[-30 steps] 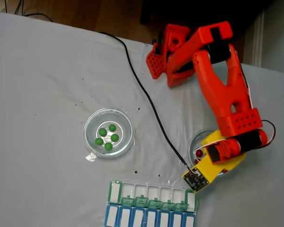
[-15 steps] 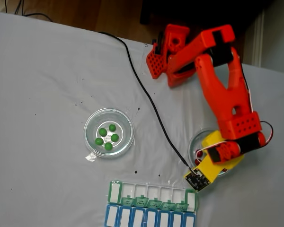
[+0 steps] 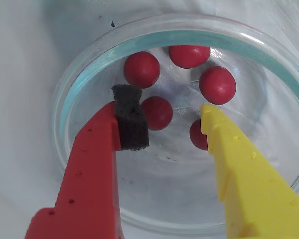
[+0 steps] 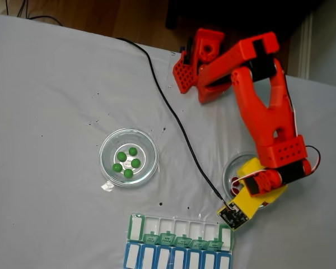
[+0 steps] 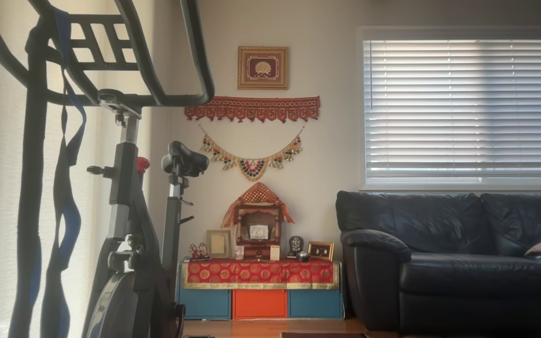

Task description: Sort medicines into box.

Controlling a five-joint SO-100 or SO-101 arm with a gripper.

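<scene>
Gripper (image 3: 167, 102), wrist view: hung open over a clear glass dish (image 3: 70, 99), gripping nothing. Showed a red finger at lower left, tipped with a black foam pad (image 3: 131, 122), and a yellow finger (image 3: 239, 169) at lower right. Held five glossy red pills (image 3: 141, 68) in view on the dish floor, upper centre of the frame: one just beside the foam pad between the two fingertips, one partly hidden behind the yellow tip, three farther up near the rim.

Fixed view: reached with the orange arm (image 4: 269, 123) from the upper middle down to that dish (image 4: 228, 168) at right centre. Kept five green pills (image 4: 135, 162) clustered in a second glass dish (image 4: 103, 151), left of centre, well apart from the first. Placed the pill organizer (image 4: 179, 246) at the bottom edge, green lids above the blue row, on the white tablecloth (image 4: 56, 101). Ran a black cable (image 4: 173, 112) diagonally between the dishes.

Other view: looked onto an exercise bike (image 5: 129, 225) and a dark sofa (image 5: 439, 244).
</scene>
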